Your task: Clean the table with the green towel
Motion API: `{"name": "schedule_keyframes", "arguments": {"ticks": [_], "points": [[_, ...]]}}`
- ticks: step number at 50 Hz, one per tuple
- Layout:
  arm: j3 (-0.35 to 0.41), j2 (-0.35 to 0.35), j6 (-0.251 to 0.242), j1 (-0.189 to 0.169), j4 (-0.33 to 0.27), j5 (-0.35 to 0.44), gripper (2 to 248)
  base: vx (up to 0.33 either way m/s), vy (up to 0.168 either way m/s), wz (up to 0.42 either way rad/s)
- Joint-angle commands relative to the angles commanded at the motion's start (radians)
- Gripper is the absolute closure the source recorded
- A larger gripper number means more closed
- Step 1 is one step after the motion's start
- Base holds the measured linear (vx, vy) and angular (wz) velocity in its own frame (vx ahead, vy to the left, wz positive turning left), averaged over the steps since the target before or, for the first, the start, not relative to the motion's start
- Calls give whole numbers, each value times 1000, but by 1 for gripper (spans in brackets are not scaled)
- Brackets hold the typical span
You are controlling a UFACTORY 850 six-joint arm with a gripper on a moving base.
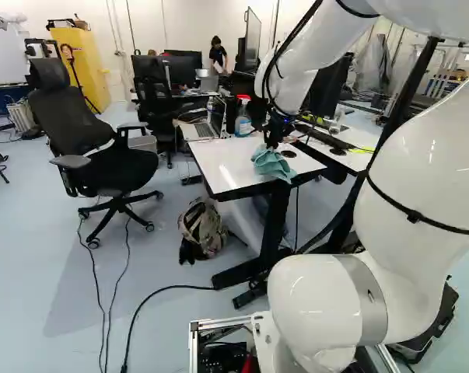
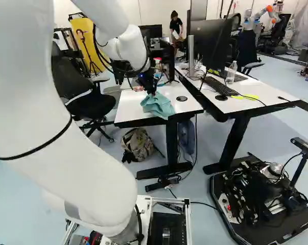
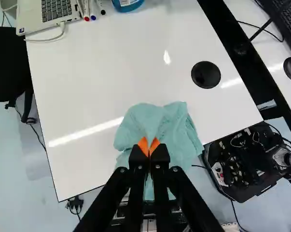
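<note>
We have the gripper [image 3: 149, 147] pinching a raised fold of the green towel [image 3: 173, 126], its orange-padded jaws brought nearly together on the cloth. The towel lies bunched at the table's [image 3: 82, 92] near edge, part of it drooping over. We judge it light, soft and limp, nothing to break; it will trail and crumple rather than push flat, and should slide easily on the glossy top. We would take hold near its middle, as here, through several layers, so that enough cloth spreads around the grip for wiping. The spray bottle [image 1: 243, 121] beyond bears a label; we read no wording from it.
</note>
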State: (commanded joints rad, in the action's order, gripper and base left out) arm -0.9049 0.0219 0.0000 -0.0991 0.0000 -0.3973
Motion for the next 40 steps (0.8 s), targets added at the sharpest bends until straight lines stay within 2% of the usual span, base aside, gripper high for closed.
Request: {"name": "schedule_keyframes", "arguments": {"ticks": [40], "points": [[-77,-75,0,142,0,0,228,0,0,0]]}}
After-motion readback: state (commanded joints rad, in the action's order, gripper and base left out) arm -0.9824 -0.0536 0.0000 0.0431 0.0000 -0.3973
